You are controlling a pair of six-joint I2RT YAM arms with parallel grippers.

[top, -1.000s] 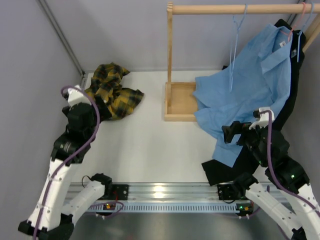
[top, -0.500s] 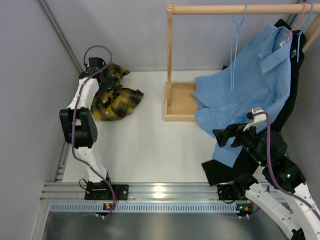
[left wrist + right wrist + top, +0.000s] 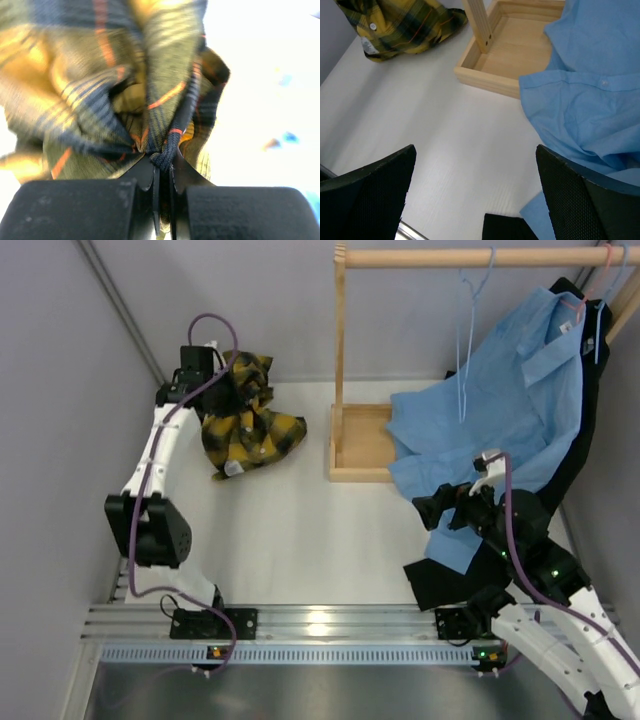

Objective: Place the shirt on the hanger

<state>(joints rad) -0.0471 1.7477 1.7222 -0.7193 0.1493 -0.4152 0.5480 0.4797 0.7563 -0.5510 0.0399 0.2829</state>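
The yellow and black plaid shirt (image 3: 252, 425) is bunched at the far left of the table, its top pulled up. My left gripper (image 3: 228, 375) is shut on a fold of it. In the left wrist view the jaws (image 3: 162, 161) pinch a dark edge of the shirt (image 3: 100, 90), which hangs in front of them. The pale blue hanger (image 3: 462, 360) hangs from the wooden rod at the back right. My right gripper (image 3: 425, 510) stands open and holds nothing, above the white table beside the light blue shirt. From the right wrist (image 3: 475, 147), the plaid shirt (image 3: 400, 25) lies far off at upper left.
A wooden rack has a rod (image 3: 450, 257), a post (image 3: 339, 340) and a base tray (image 3: 360, 445). A light blue shirt (image 3: 500, 420) drapes from a pink hanger (image 3: 600, 280) over the tray. A black garment (image 3: 450, 585) lies under it. A grey wall runs along the left.
My left arm reached out to the far left and its gripper shut on the plaid shirt, drawing the bundle up and slightly right. The right gripper moved a little left, still open.
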